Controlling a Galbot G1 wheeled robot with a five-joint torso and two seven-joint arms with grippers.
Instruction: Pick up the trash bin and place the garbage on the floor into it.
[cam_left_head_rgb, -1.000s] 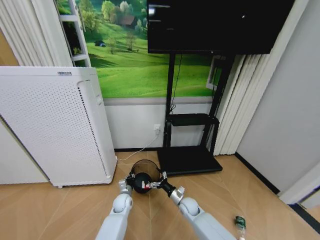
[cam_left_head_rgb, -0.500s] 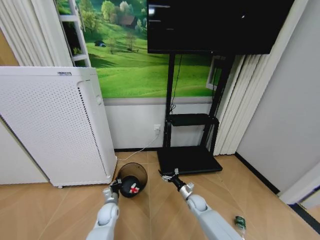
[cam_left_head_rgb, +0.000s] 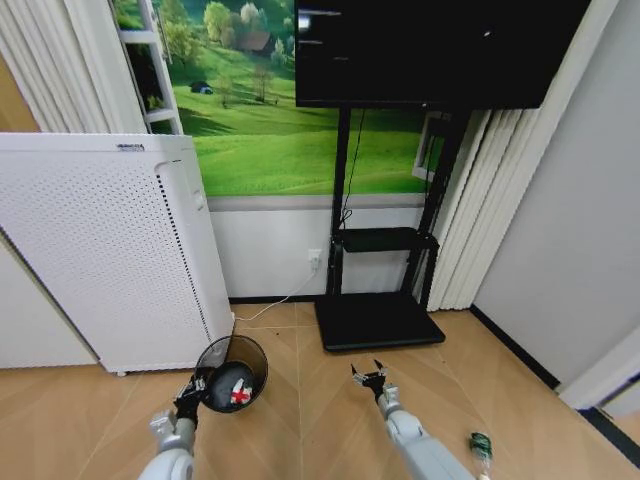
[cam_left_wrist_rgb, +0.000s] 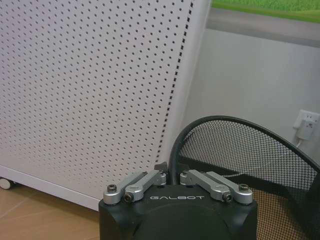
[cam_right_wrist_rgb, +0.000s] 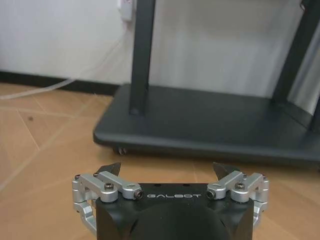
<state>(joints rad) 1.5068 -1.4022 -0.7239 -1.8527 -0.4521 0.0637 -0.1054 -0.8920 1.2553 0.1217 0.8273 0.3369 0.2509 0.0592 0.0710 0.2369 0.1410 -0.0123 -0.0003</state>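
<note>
Left gripper (cam_left_head_rgb: 190, 397): lower left of the head frame, clamped on the rim of the trash bin (cam_left_head_rgb: 232, 372). In the left wrist frame the gripper (cam_left_wrist_rgb: 170, 175) has its fingers pinched together over the black rim of the bin (cam_left_wrist_rgb: 240, 150).
Trash bin: held tilted above the floor (cam_left_head_rgb: 300, 420), mouth turned toward the camera, just in front of the lower corner of the white perforated appliance (cam_left_head_rgb: 110, 250).
Contents of bin: a red-and-white wrapper (cam_left_head_rgb: 239, 394) lies inside, against the mesh bottom.
Right gripper (cam_left_head_rgb: 372, 376): lower centre of the head frame, released, fingers spread apart and holding nothing. In the right wrist frame the gripper (cam_right_wrist_rgb: 167, 172) points at the black base of the TV stand (cam_right_wrist_rgb: 210, 125), its two fingertips wide apart.
Remaining litter: a small clear bottle with a green label (cam_left_head_rgb: 481, 446) lies on the floor at the lower right of the head frame, well apart from both grippers.
Surroundings: dark screen (cam_left_head_rgb: 430, 50) on the stand at upper centre; a wall socket (cam_left_wrist_rgb: 306, 125) shows beyond the bin.
</note>
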